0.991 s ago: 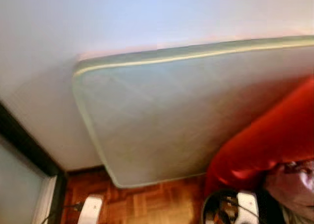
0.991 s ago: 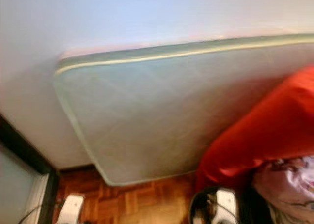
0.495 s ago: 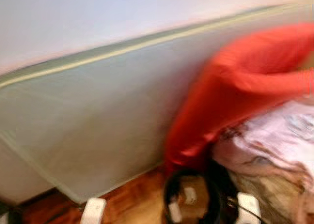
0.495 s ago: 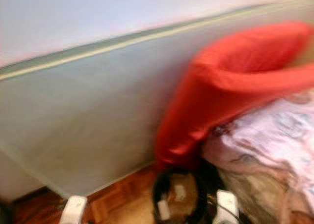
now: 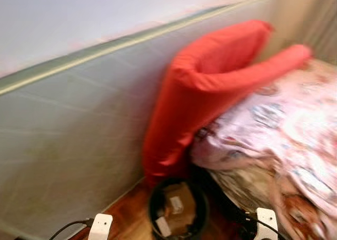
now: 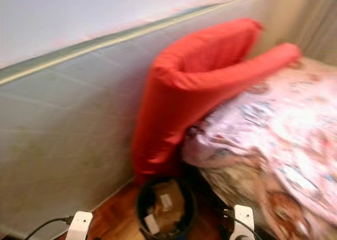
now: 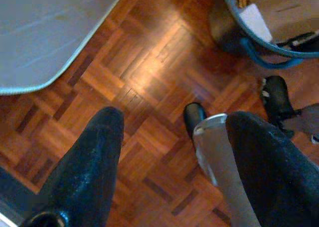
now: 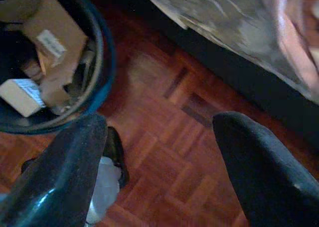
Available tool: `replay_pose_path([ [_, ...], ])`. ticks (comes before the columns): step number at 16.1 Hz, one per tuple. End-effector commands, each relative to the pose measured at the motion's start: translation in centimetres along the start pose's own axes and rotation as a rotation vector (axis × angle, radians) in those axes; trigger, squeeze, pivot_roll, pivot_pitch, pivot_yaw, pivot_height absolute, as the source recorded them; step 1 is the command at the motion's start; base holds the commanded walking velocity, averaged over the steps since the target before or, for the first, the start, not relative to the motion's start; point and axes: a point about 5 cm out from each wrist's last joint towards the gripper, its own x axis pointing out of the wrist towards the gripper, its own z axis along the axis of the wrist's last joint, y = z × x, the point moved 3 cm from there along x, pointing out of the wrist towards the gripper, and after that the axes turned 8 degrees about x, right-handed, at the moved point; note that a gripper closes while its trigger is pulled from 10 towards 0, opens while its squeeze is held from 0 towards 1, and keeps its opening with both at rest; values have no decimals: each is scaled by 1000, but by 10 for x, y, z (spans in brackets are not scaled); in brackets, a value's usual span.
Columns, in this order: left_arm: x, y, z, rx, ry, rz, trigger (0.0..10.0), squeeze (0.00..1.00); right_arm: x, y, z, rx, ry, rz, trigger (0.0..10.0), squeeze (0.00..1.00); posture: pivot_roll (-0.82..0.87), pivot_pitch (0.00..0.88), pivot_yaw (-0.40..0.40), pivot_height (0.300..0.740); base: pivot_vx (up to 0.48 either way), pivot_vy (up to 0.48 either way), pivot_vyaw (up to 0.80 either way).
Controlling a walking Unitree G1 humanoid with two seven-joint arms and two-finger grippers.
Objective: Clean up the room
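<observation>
Camera swung right since earlier: bin (image 5: 176, 211), bed (image 5: 284, 129) | left gripper (image 7: 169, 152), right gripper (image 8: 159, 152) spread

Mattress (image 5: 68, 145): pale grey-green w/ cream piping, stood on edge, leaning against white wall (image 5: 79, 13).
Cushion (image 5: 210, 87): red, long, bent; propped betw. mattress and bed.
Bedding (image 5: 279, 124): pink, patterned, rumpled, hanging over bed edge.
Floor (image 7: 149, 82): wood parquet, reddish-brown.
Curtain (image 5: 316, 19): beige, far corner, blurred.
</observation>
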Motion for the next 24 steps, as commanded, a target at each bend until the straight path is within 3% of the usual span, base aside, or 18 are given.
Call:
replay_pose_path([
  [1,0,0,-2,21,9,0,10000,0,0,-1,1,10,-1,-3,10000,0,63,52,-24,740,0,0,-788],
  [5,0,1,0,50,0,5,10000,0,0,0,4,35,-23,-2,10000,0,64,59,-20,740,0,-74,-314],
  [24,0,0,-1,42,-2,1,10000,0,0,-2,3,32,-19,-13,10000,0,63,67,-23,740,0,-344,0],
])
